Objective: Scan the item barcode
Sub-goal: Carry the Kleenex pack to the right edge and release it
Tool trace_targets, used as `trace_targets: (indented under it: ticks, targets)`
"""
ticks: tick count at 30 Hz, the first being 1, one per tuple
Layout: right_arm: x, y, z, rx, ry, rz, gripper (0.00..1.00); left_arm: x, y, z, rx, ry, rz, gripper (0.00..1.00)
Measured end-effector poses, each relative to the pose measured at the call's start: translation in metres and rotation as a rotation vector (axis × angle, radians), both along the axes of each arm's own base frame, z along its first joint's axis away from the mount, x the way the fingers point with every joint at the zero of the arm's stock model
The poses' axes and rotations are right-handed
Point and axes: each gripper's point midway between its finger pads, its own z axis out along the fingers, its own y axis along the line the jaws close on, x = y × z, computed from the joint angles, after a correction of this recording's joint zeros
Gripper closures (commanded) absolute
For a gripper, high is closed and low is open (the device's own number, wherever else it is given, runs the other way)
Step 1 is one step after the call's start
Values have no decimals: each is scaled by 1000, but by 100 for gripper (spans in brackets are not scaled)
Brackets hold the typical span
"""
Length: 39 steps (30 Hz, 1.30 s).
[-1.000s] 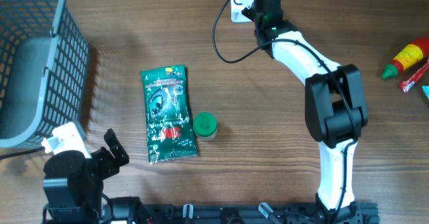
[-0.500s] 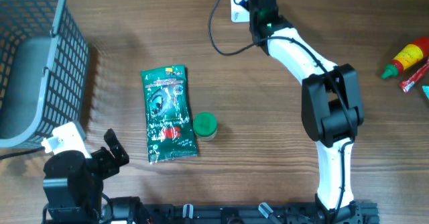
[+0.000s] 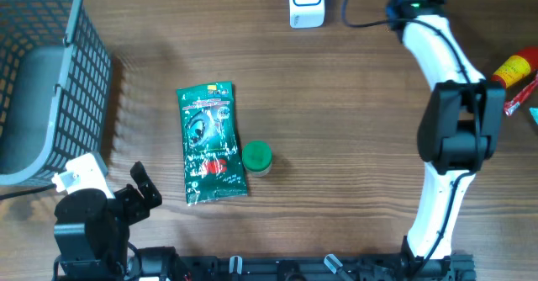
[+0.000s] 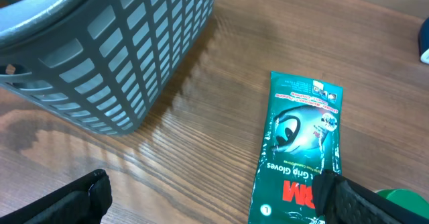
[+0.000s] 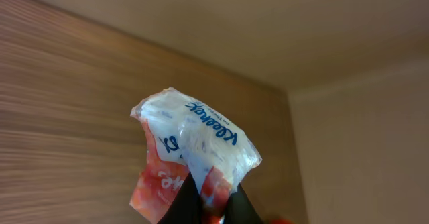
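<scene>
The right gripper is clamped on a tissue pack, its dark fingertips pinching the pack's lower edge. In the right wrist view the pack stands up out of the fingers and leans to the left. Its clear, crinkled upper part carries blue lettering that slopes down to the right, and its lower part is orange-red. The wrapper is crumpled where it is gripped, so the pack's long axis cannot be told for certain. It appears to run along the line of the lettering. The pack is held in the air above the wooden table, near the far edge. In the overhead view the right arm reaches to the top border and the pack itself is out of sight.

A white scanner sits at the far edge of the table, to the left of that arm's end and apart from it.

The left gripper hangs near the front left corner with its fingers spread wide and nothing between them. Ahead of it a green glove packet lies flat, with its long axis running front to back. A small green-lidded jar sits just beside the packet's right edge. A grey basket stands to the left, and a red bottle lies at the far right.
</scene>
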Motion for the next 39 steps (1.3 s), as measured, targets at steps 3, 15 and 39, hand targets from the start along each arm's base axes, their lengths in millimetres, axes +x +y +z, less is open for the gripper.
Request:
trace_targets:
  ticks: [3, 15, 39]
  targets:
    - [-19, -35, -19, 84, 43, -88, 96, 0, 0, 0, 0, 0, 0, 0]
    - [-81, -174, -55, 444, -42, -397, 90, 0, 0, 0, 0, 0, 0, 0]
    - [-76, -167, -63, 672, -127, -408, 52, 0, 0, 0, 0, 0, 0, 0]
